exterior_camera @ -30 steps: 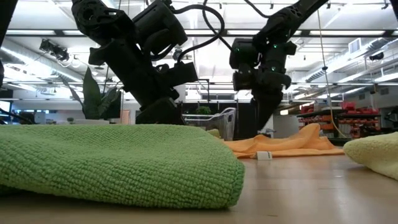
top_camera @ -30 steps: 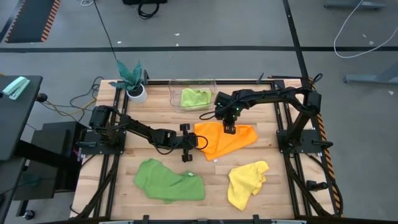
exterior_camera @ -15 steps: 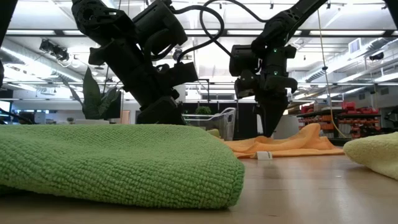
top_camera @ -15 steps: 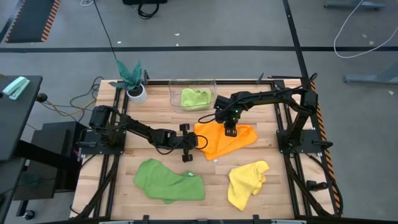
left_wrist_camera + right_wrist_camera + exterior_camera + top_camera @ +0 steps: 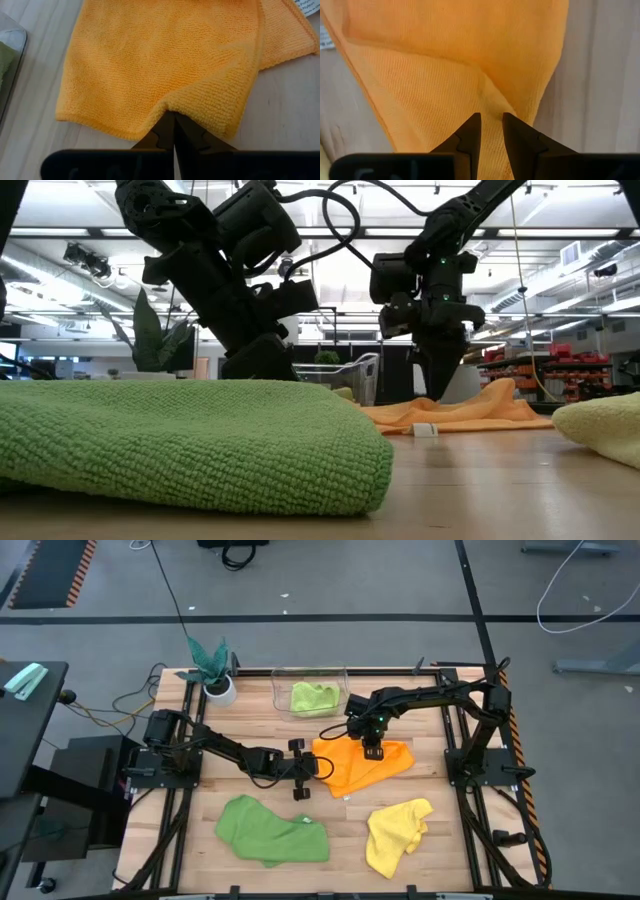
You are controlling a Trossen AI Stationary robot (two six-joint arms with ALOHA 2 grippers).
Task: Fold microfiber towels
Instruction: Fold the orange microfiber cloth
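Observation:
An orange towel (image 5: 385, 762) lies crumpled at the table's middle, part of it folded over itself. My left gripper (image 5: 319, 768) is at its left edge, shut on it. My right gripper (image 5: 373, 751) stands over its far part, pointing steeply down, fingers part open over a ridge of the cloth (image 5: 491, 100). A darker green towel (image 5: 270, 830) and a yellow towel (image 5: 395, 835) lie bunched near the front edge. A lime green towel (image 5: 313, 697) rests inside the clear bin. My left gripper pinches the orange towel's hemmed left edge (image 5: 170, 106) between its two fingers, coming slanting down from the table's left. The cloth puckers into the fingertips and lies on the table beyond them. My right gripper is part open at a raised crease (image 5: 496, 106) near the towel's far edge. A gap shows between its fingers; how many layers of cloth are in it, if any, I cannot tell. The rest lies on the table.
The clear bin (image 5: 345, 680) stands at the far edge, just behind the right gripper. A teal-leaved plant in a white pot (image 5: 214, 675) is at the far left. Bare wood lies between the orange towel and the two front towels.
My right gripper has tipped a little steeper over the orange towel, its fingertips now pointing down toward the cloth. The left gripper and the towels have kept still.

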